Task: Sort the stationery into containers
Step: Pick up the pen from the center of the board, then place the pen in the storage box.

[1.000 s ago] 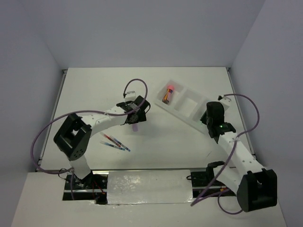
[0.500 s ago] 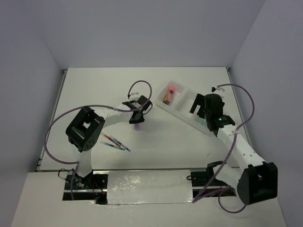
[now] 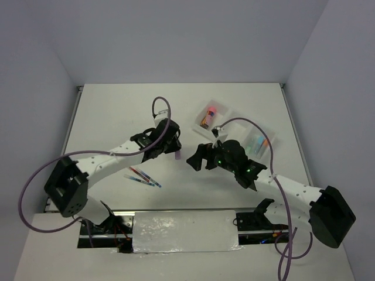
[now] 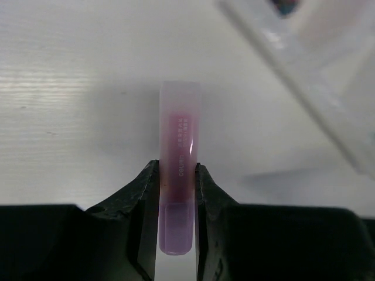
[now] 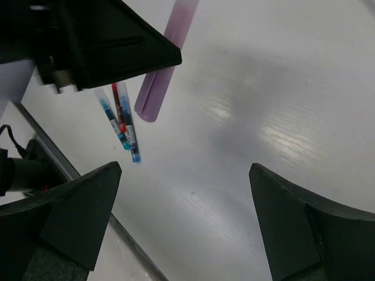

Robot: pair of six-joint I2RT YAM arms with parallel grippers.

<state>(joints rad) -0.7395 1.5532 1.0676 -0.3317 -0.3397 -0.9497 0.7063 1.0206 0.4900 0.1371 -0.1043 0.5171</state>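
Observation:
My left gripper (image 3: 173, 150) is shut on a short purple marker (image 4: 179, 153), which hangs tilted just above the table (image 3: 117, 117); the same purple marker (image 5: 162, 69) shows in the right wrist view. Three thin pens, two blue and one red, lie on the table below it, and these pens (image 5: 121, 121) also show past my open right gripper (image 5: 184, 196). In the top view the right gripper (image 3: 195, 159) hovers over the table's middle, close to the left gripper. The white tray (image 3: 229, 120) holds a pink-capped orange piece (image 3: 208, 115) and several pastel markers (image 3: 258, 140).
My right arm (image 3: 258, 172) crosses in front of the tray's middle compartment and hides part of it. The tray's rim (image 4: 293, 64) lies at the upper right of the left wrist view. Cables loop above both arms.
The left gripper shut on the purple marker and shifted slightly to the right. The right gripper opened, left the tray's right end and swung left to the table's middle.

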